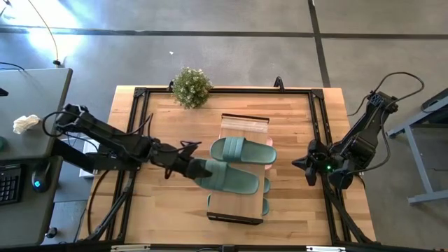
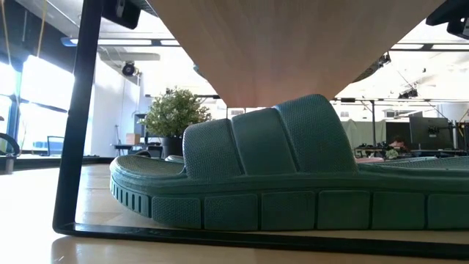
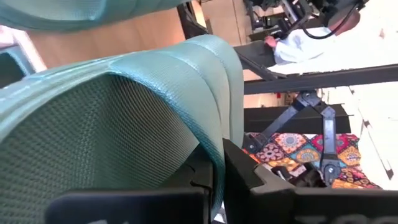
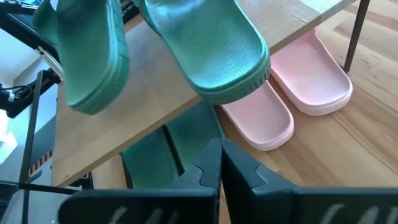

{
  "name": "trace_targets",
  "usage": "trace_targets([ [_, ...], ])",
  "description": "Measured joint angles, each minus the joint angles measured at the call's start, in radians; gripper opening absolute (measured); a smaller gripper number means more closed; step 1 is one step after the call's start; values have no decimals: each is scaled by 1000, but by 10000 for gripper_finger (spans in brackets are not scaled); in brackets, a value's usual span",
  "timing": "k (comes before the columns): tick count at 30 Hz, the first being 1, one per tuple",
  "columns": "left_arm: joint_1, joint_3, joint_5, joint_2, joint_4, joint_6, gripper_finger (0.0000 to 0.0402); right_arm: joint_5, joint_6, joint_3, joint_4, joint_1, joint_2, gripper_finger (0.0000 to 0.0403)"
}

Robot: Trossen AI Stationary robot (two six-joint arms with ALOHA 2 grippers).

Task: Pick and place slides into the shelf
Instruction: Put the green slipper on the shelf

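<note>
1. High view. On the plank top of the shelf, two sage slides: the held green slide nearer the shelf's near end, and the second green slide toward its middle. Left hand at the shelf's left side, meeting the held green slide's end, the exact pinch covered by dark fingers. Tiers beneath masked by the plank; only slivers of the pink and lower green slides peeking out at the shelf's right edge. Right hand just off the shelf's right side, clenched, carrying nothing. Plant beyond the shelf's far end. Bare worktop on both sides of the shelf.
2. Low view. Shows what the top view mostly hides: a lower green slide under the plank, filling most of the frame, heel end cut off. Right hand's fingers visible at the top right corner.
3. Left wrist view. Clenched on the wide strap of the held green slide, the strap's edge running down between the fingers. Sole and shelf largely blocked by the strap.
4. Right wrist view. Fingers pressed together, nothing between them. Only the second green slide overhanging the plank edge; pink slides side by side on the tier beneath, the lower green slide beside them, partly behind the fingers.
</note>
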State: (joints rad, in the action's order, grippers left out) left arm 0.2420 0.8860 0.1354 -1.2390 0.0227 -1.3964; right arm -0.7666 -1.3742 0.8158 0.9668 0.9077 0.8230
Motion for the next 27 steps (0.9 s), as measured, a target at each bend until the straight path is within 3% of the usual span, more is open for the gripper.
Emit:
trace_targets([
  [27, -1, 0, 17, -94, -31, -22, 27, -4, 13, 0, 0, 0, 0, 0],
])
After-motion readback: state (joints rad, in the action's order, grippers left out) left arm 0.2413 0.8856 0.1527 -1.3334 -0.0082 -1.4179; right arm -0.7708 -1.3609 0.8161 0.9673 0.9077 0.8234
